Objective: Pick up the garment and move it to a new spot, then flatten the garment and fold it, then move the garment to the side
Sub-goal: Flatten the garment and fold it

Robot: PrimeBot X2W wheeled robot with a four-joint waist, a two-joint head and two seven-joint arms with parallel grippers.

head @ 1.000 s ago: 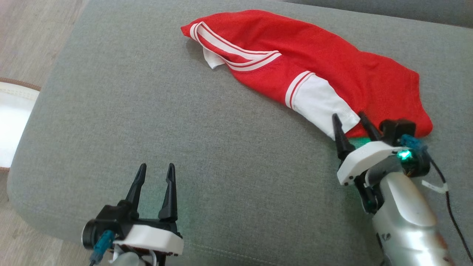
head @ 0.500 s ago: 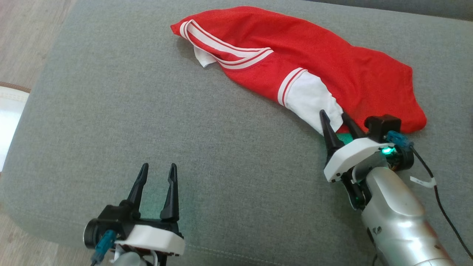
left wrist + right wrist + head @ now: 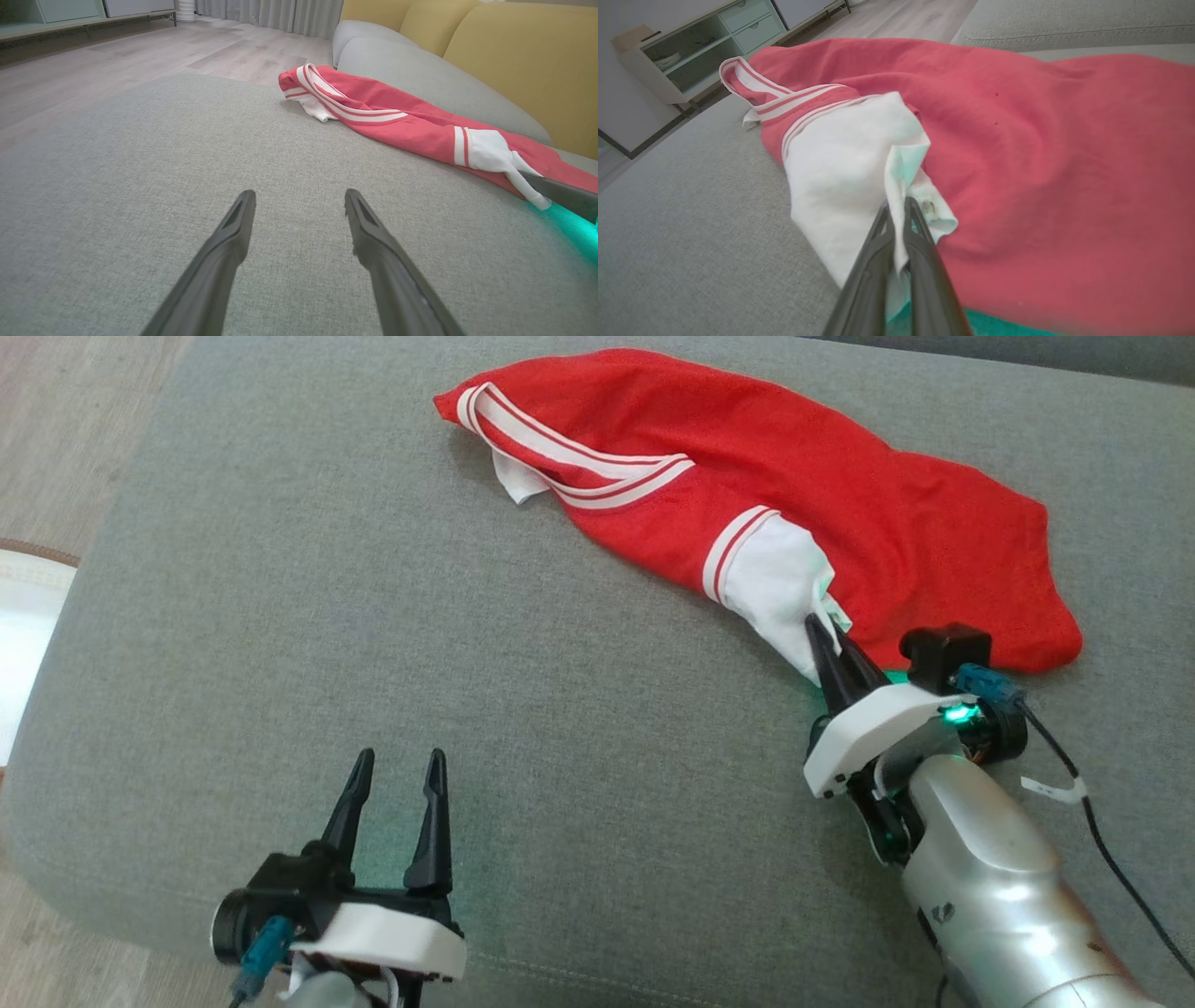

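The garment (image 3: 794, 485) is a red shirt with white striped trim and a white sleeve (image 3: 780, 583), lying crumpled across the far right of the grey cushion (image 3: 373, 616). My right gripper (image 3: 826, 630) is shut on the white sleeve's end; in the right wrist view its fingers (image 3: 920, 242) pinch a fold of the white cloth (image 3: 845, 177). My left gripper (image 3: 397, 765) stands open over bare cushion at the near left, well apart from the garment (image 3: 373, 116). Its two fingers (image 3: 233, 233) hold nothing.
The cushion's left and near edges drop to a wood floor (image 3: 65, 420), with a pale round rug (image 3: 23, 616) at the far left. Yellow back cushions (image 3: 514, 51) rise behind the seat. A low cabinet (image 3: 686, 51) stands across the room.
My right gripper has closed from open onto the white sleeve's end, bunching the cloth. The head camera shifted slightly. The left gripper has stayed open in place.
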